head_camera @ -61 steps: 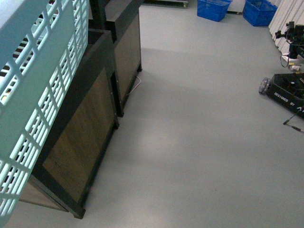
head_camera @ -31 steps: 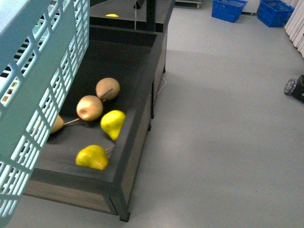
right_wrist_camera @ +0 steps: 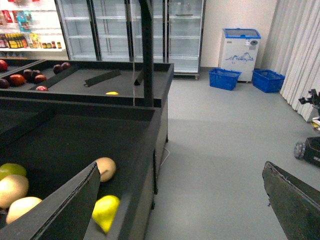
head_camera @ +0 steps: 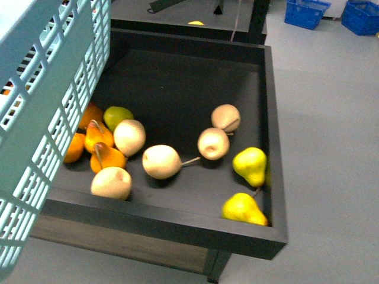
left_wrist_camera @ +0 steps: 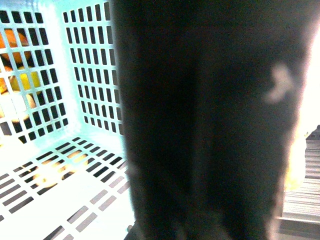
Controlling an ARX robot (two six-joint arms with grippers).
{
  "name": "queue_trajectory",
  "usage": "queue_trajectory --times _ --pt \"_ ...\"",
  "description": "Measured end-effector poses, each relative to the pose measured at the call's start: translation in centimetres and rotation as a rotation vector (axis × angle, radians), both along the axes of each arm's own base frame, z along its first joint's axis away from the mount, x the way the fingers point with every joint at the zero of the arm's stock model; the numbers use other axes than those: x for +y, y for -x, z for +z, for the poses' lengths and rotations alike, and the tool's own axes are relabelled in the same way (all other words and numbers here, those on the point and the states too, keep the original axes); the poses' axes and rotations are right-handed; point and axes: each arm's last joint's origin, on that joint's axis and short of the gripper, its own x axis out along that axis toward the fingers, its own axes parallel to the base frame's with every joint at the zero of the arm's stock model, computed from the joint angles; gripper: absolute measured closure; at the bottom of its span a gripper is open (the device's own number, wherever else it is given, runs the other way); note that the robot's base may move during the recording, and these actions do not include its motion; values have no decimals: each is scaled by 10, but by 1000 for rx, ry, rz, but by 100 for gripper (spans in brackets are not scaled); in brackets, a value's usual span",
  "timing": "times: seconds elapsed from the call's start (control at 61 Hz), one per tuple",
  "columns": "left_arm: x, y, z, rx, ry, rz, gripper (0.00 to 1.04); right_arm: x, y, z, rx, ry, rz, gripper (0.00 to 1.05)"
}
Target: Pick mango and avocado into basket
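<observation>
The pale teal basket [head_camera: 47, 118] hangs at the left of the front view, its lattice wall over the near black bin [head_camera: 177, 228]. My left gripper is shut on the basket. In the left wrist view a dark blurred mass [left_wrist_camera: 205, 125] hides the jaws, and the basket's inside [left_wrist_camera: 85, 75] shows beside it. My right gripper [right_wrist_camera: 175, 210] is open over the grey floor beside the bin, with nothing between its fingers [right_wrist_camera: 60, 210]. A small yellow fruit [head_camera: 195, 23] lies in the far bin; whether it is the mango I cannot tell. The avocado is out of view.
The near bin holds tan pears [head_camera: 161, 161], yellow pears [head_camera: 250, 164], orange fruits [head_camera: 98, 136] and a light green fruit [head_camera: 117, 116]. A black post [right_wrist_camera: 146, 50] stands between the bins. Blue crates [right_wrist_camera: 225, 79] and a white freezer [right_wrist_camera: 239, 47] stand at the far wall.
The front view has swung from bare floor and the bin's side onto the bin of pears. The basket keeps its place at the left of the view.
</observation>
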Motion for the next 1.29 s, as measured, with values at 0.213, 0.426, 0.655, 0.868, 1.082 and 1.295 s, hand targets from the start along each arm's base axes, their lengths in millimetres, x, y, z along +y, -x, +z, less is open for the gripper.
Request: queue_trajectory --times 0.213,0.426,0.655,0.868,1.082,1.295 --pt "0 0 0 -1 0 2 99 0 0 0 -1 0 2 8" --pt "0 0 0 0 1 -2 99 0 0 0 -1 0 1 8" --pt "0 0 0 1 0 1 99 0 0 0 -1 0 1 8" --pt "0 0 -1 3 0 -3 99 0 0 0 0 0 1 8" --pt "0 0 0 1 2 -1 99 0 0 0 0 0 1 8" --pt "0 0 0 2 0 -1 99 0 0 0 0 0 1 8"
